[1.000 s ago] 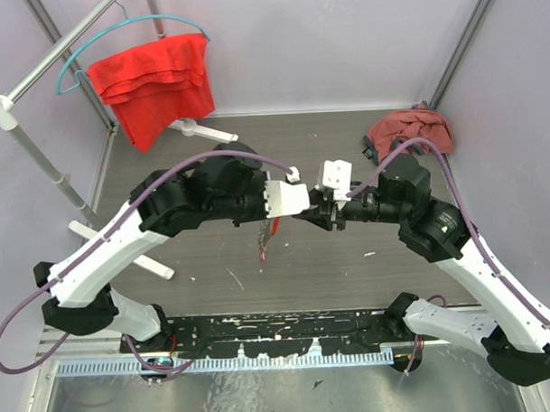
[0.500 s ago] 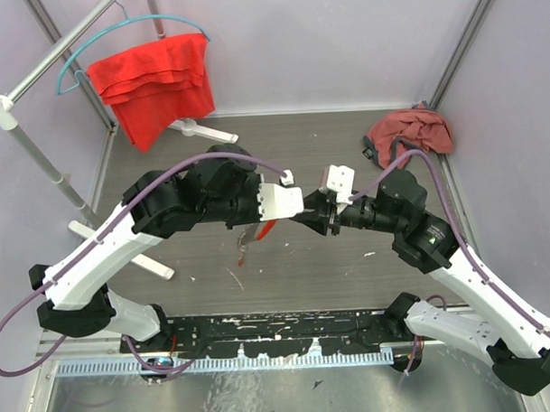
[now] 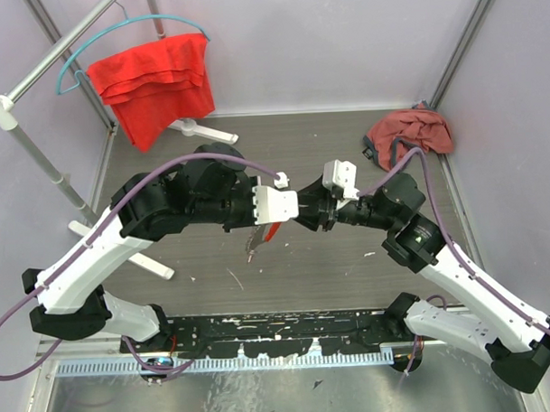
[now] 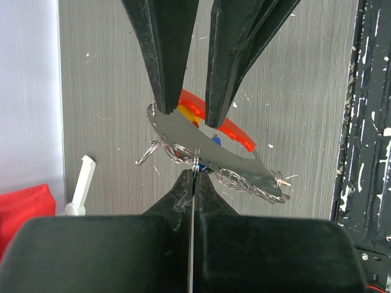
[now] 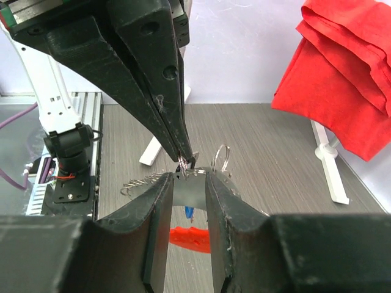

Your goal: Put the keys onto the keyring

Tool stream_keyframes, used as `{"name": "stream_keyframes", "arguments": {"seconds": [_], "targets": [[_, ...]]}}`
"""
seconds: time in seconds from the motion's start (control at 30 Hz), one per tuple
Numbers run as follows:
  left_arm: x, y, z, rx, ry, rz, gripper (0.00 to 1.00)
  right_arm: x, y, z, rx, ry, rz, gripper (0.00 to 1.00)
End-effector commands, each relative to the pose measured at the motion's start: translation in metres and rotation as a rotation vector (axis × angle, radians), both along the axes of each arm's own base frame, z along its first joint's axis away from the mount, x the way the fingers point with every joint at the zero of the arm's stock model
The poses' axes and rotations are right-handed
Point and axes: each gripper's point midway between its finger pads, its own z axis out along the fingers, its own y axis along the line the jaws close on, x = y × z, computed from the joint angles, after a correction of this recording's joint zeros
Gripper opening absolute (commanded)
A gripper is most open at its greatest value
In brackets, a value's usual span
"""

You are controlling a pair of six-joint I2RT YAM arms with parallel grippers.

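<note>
In the left wrist view my left gripper (image 4: 194,175) is shut on the thin wire loop of the keyring (image 4: 194,165). From above, my right gripper (image 4: 189,113) is partly open near a flat silvery plate (image 4: 244,165) of the same bunch. A red-orange tag (image 4: 235,131) and short chain (image 4: 253,188) hang with it. A blue key (image 5: 189,212) peeks out below the plate, mostly hidden. The right wrist view shows my right gripper (image 5: 189,182) open near the plate (image 5: 189,194), with my left gripper (image 5: 183,160) pinching the ring. Seen from the top, both grippers (image 3: 300,212) meet above mid-table, with the tag (image 3: 269,231) dangling.
A red cloth (image 3: 153,84) hangs on a hanger at the back left, over a white stand foot (image 3: 205,130). A crumpled reddish cloth (image 3: 412,129) lies at the back right. A black rail (image 3: 280,337) runs along the near edge.
Both grippers have shifted a little to the left, still close together at the keyring. The dangling tag and chain swung left and then back towards the middle.
</note>
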Motion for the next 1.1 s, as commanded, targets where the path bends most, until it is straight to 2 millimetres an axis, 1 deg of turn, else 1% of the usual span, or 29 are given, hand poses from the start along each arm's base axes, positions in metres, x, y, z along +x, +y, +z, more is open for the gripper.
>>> {"name": "stream_keyframes", "arguments": {"seconds": [0.0, 0.27, 0.67, 1.07], "targets": [[-0.0043, -0.0068, 0.0302, -0.110, -0.041, -0.038, 0.00, -0.0064, 0.0047, 0.0223, 0.058, -0.054, 0.051, 0.33], [-0.0040, -0.0091, 0.0306, -0.119, -0.044, -0.041, 0.00, -0.0105, 0.0113, 0.0162, 0.033, -0.032, 0.106, 0.32], [-0.0065, -0.0118, 0.0338, -0.137, -0.043, -0.060, 0.00, -0.0076, 0.0141, 0.0175, 0.029, -0.033, 0.107, 0.32], [-0.0090, -0.0146, 0.0318, -0.136, -0.034, -0.079, 0.00, -0.0090, 0.0147, 0.0237, 0.040, -0.041, 0.117, 0.29]]}}
